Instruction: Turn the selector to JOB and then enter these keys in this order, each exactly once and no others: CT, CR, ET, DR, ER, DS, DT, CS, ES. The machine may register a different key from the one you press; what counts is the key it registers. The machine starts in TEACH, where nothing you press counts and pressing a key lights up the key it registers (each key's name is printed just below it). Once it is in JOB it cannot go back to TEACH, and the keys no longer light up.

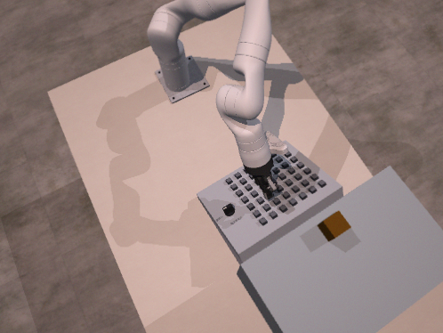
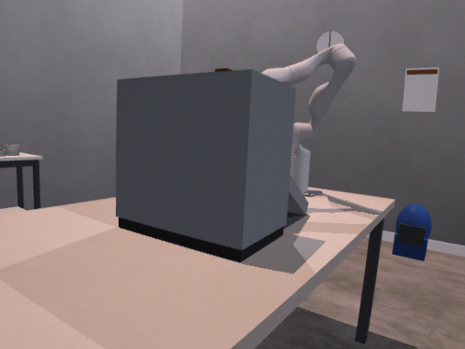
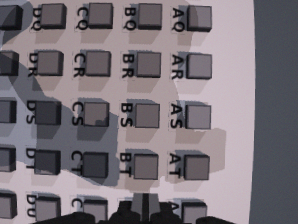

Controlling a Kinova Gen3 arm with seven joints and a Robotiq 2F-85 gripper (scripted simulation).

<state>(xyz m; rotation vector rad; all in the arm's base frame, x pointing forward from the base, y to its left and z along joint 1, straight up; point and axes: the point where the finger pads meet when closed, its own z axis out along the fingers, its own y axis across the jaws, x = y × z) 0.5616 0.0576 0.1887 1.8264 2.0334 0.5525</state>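
The grey key panel [image 1: 242, 240] [image 3: 230, 75] carries rows of dark square keys. The black selector knob [image 1: 229, 209] is at its left; its setting is too small to read. My gripper [image 1: 268, 196] [image 3: 145, 200] is shut and empty. In the wrist view its tips stand just below key BT [image 3: 146, 166], over the partly hidden bottom row; contact cannot be told. CT [image 3: 95, 164], DT [image 3: 47, 161], CS [image 3: 96, 114], DS [image 3: 47, 112], CR [image 3: 98, 63] and DR [image 3: 49, 63] show unlit. The E-column labels are out of the wrist view.
A large grey box [image 1: 356, 276] [image 2: 187, 149] stands against the panel's front side. An orange-brown block [image 1: 340, 223] [image 2: 223, 70] rests on its top. The small pale shape by the panel's back edge is part of my wrist. The arm base [image 1: 175, 80] is bolted to the table [image 1: 84, 107] [image 2: 154, 289].
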